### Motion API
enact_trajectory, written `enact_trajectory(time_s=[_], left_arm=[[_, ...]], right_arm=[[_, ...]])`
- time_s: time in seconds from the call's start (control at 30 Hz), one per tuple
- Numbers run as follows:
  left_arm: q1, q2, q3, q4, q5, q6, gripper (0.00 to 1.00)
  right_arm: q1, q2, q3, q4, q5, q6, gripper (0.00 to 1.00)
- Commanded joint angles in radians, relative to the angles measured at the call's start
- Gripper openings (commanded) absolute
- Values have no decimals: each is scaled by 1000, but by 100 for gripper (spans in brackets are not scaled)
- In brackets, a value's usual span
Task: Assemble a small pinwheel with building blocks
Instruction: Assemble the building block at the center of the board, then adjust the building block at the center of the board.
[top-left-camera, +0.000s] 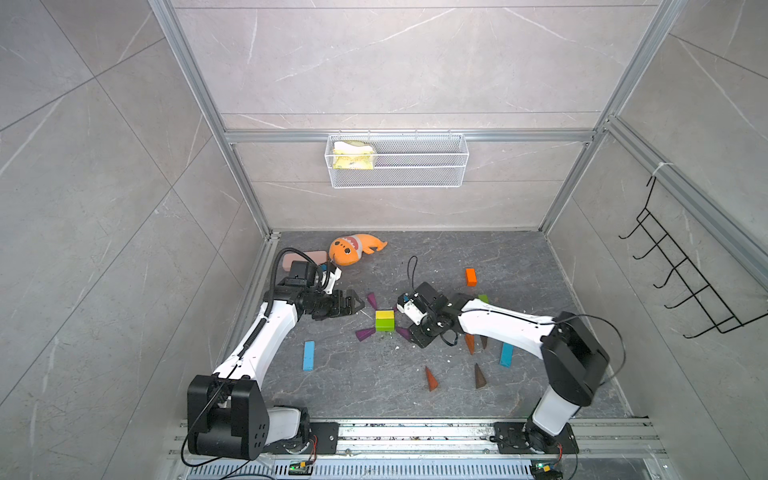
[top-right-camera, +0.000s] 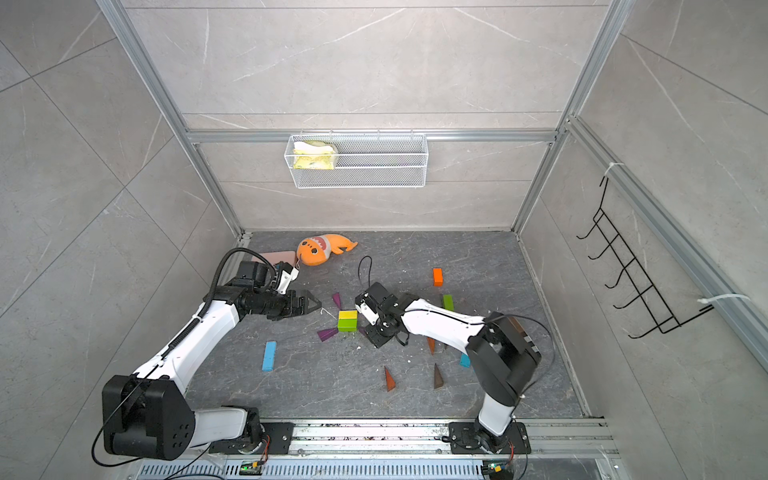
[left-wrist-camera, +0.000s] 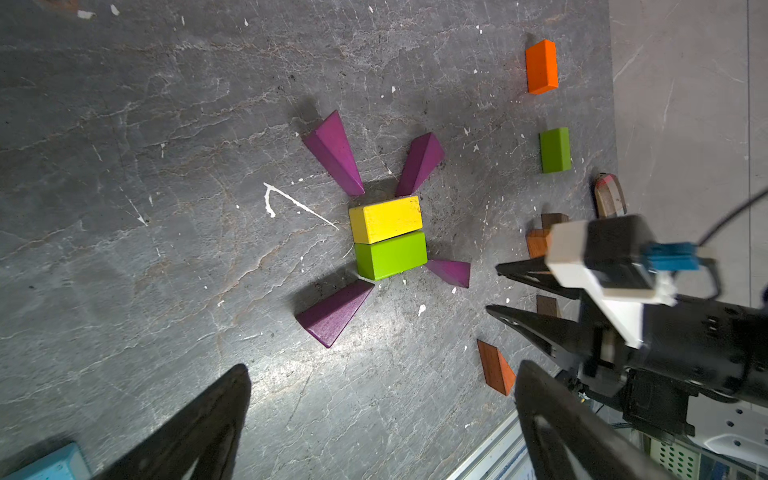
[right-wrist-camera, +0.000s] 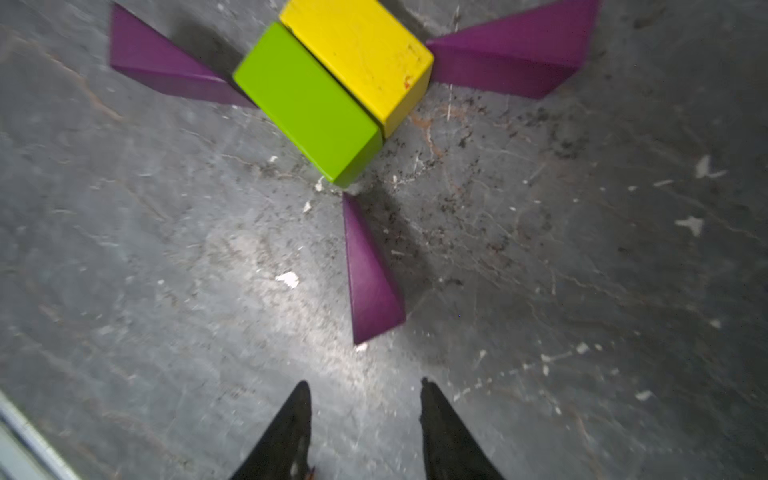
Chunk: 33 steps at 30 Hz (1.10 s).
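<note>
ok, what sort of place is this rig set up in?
Most likely a lab test cell dressed as a bathroom or shower corner: marble-look tile walls held in an aluminium frame, a white wire basket hung on the back wall, and a black hook rack on the side wall.

We see an orange plush shark (top-left-camera: 353, 250) near the far left corner of the dark table (top-left-camera: 374, 395). A partly hidden pink oblong case (top-left-camera: 312, 254) lies just beside it, toward the left edge. On the wall above the far edge hangs a white wire basket (top-left-camera: 415, 174) holding a yellow-and-white cloth (top-left-camera: 353, 157). A black hook rack (top-left-camera: 685, 259) hangs beyond the right edge.
</note>
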Motion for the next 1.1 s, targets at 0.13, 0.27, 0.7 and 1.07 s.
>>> enact_trajectory(time_s=[0.13,0.27,0.7,1.07], left_arm=[[4,-34,-9,-2,46,14,100],[4,-45,-14,8,53,8,100],[4,-59,-19,6,47,8,100],[4,-61,-22,8,48,6,100]], right_arm=[[0,-71,-107,32,83,422,42],[-1,-91,-168,70,116,606,42],[0,-152,-228,38,187,758,56],[4,-155,-226,42,200,775,44]])
